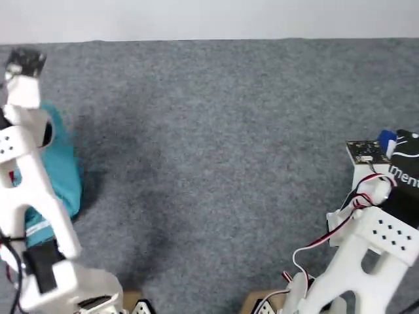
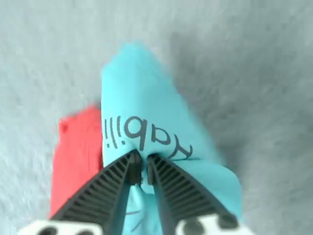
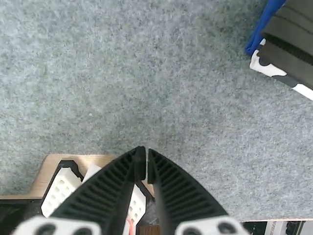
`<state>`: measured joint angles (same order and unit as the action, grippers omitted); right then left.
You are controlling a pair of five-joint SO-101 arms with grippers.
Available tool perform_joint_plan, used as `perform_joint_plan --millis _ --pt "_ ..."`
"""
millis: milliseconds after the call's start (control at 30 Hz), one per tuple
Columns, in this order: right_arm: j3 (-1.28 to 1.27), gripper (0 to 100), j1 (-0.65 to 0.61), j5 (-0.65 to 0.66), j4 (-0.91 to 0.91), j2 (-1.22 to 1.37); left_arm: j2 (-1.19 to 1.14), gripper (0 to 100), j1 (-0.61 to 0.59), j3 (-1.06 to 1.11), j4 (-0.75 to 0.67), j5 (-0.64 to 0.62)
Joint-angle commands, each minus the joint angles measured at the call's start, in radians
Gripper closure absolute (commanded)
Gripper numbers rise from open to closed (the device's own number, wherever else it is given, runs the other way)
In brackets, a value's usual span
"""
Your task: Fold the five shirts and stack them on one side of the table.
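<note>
While pinched, teal shirt (image 2: 146, 98) beside red shirt (image 2: 78, 152)

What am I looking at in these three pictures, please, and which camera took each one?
These are two small white robot arms at a table covered in grey felt. The high view looks down from above; the other two come from cameras on each arm's wrist. The left gripper is pinched shut on a teal shirt, with a red shirt beside it. The right gripper is shut and holds nothing, above bare felt. Near it lies a pile of dark, white and blue cloth.
</note>
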<state>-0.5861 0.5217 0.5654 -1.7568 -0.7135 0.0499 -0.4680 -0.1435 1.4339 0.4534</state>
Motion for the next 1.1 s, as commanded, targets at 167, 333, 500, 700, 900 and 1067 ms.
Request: perform_joint_plan --millis 167,333,500,700,900,1067 --pt "0.006 98.9 0.008 -0.009 -0.035 -0.031 0.31 100 0.399 -0.225 0.078 -0.189" --pt "0.006 98.9 0.008 -0.009 -0.035 -0.031 0.381 100 0.695 -0.28 0.078 -0.218" --pt "0.006 98.9 0.008 -0.009 -0.035 -0.031 0.302 100 0.799 -0.174 0.121 -0.218" --pt "0.006 98.9 0.01 -0.009 -0.035 -0.031 0.114 99 0.733 0.002 0.097 -0.218" --pt "0.006 98.9 0.012 -0.009 -0.035 -0.031 -0.008 89 0.649 0.002 0.144 -0.218" --pt "0.005 98.9 0.012 -0.009 -0.035 -0.028 0.02 85 0.62 -0.019 0.233 -0.212"
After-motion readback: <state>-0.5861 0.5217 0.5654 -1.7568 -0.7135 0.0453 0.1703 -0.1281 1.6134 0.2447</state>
